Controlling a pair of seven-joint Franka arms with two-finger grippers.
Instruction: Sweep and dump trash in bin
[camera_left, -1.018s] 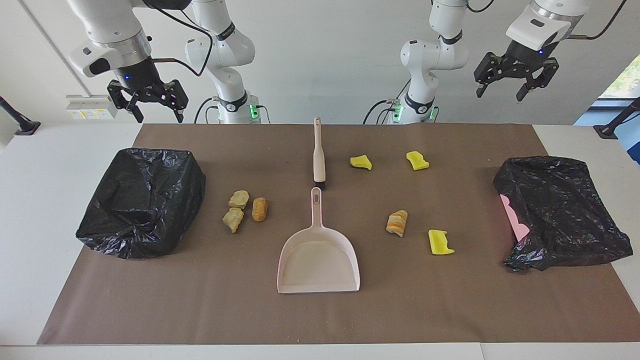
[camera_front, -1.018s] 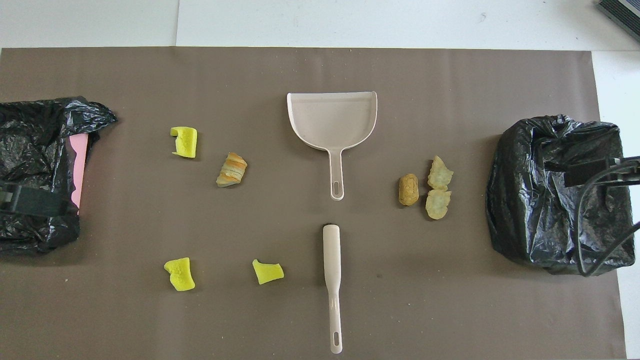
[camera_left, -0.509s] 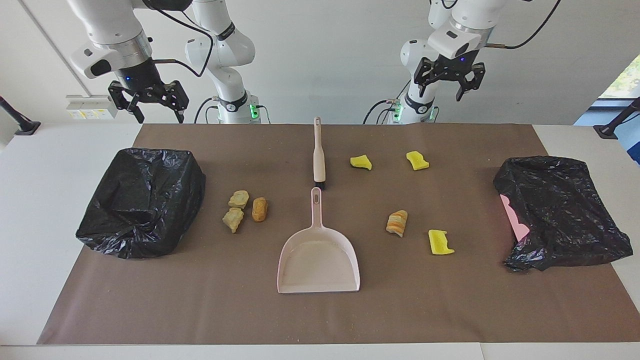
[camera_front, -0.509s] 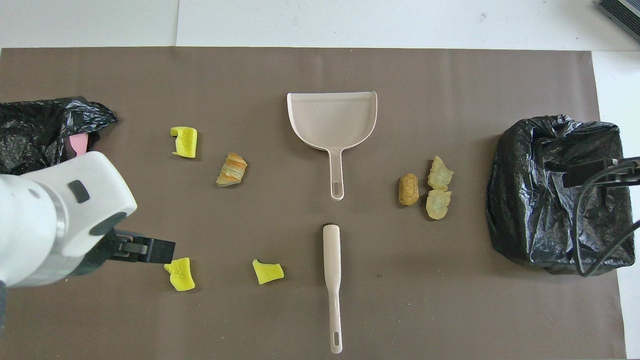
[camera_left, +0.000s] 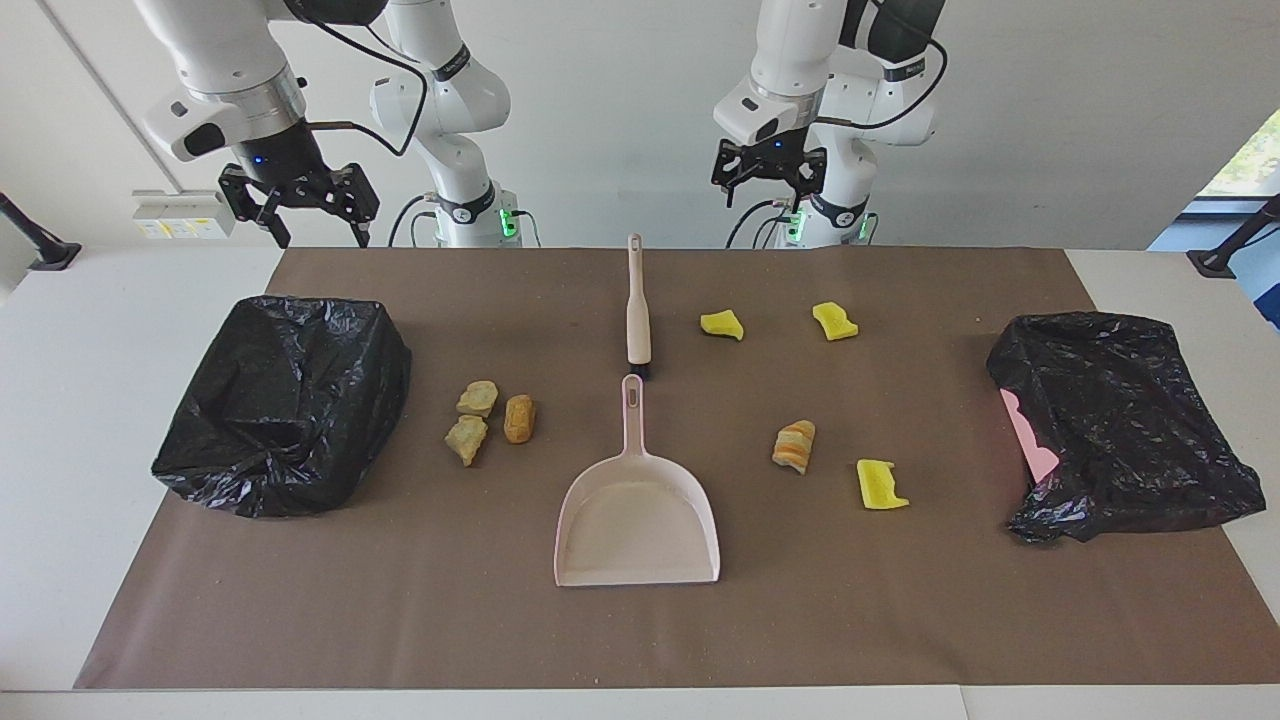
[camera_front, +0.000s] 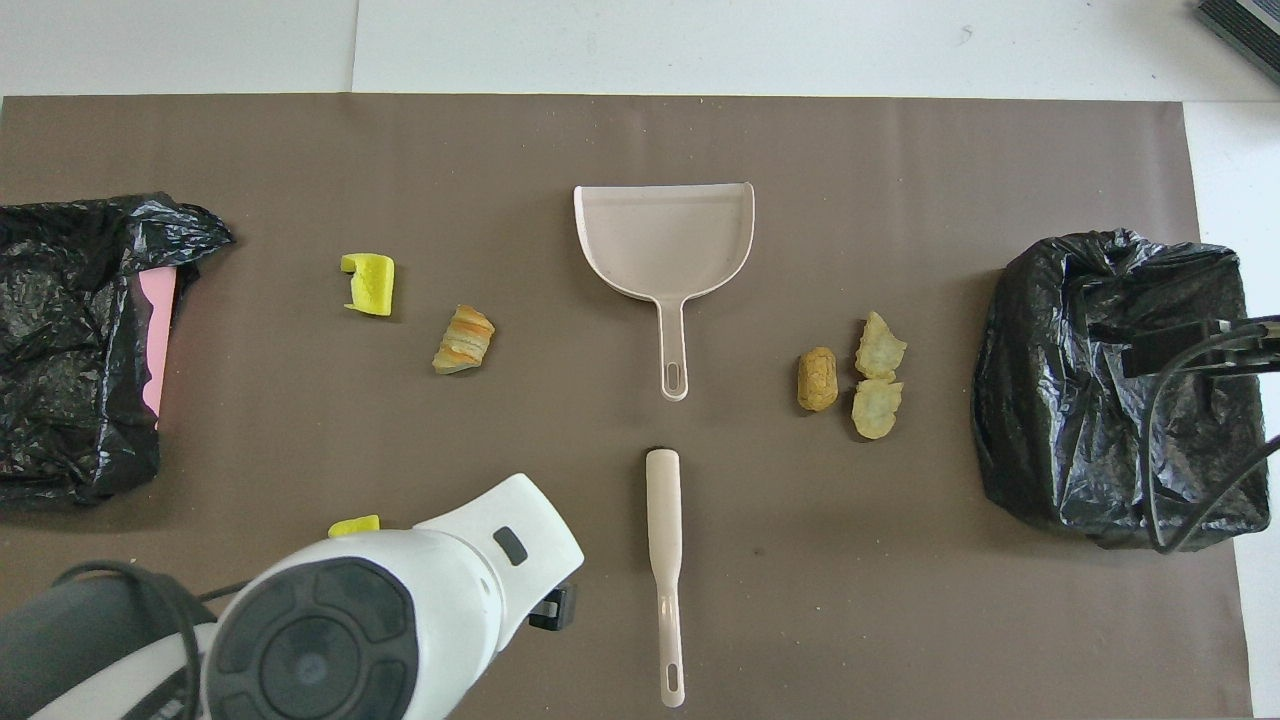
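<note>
Both tools, left tool (camera_left: 768, 172) and right tool (camera_left: 296, 205), hang open and empty, the left above the bench's robot-side edge, the right above a black-bagged bin, so take the stiff, light brush (camera_left: 637, 312) by its slim handle; the trash (camera_left: 795, 445) lies scattered, light, probably crumbly.

No legible txt or labels anywhere (nothing readable on arms).
</note>
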